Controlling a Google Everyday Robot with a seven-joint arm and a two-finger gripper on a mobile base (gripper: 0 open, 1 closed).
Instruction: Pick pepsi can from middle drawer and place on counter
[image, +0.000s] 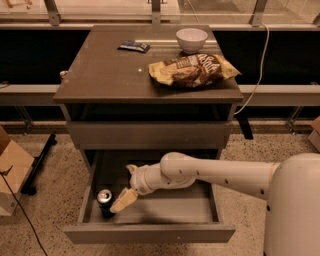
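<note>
The pepsi can (104, 201) stands upright in the front left corner of the open middle drawer (150, 233), its silver top showing. My gripper (123, 200) reaches into the drawer from the right on a white arm. Its cream fingertips (121, 202) point down and left and sit right beside the can on its right, very close to or touching it. The counter (110, 75) is the cabinet's flat top above the drawers.
On the counter lie a chip bag (192, 70), a white bowl (191, 39) and a flat dark wrapped bar (133, 46). A closed drawer front (150, 135) sits above the open one. A cardboard box (12, 167) stands on the floor at left. A cable (257, 75) hangs at right.
</note>
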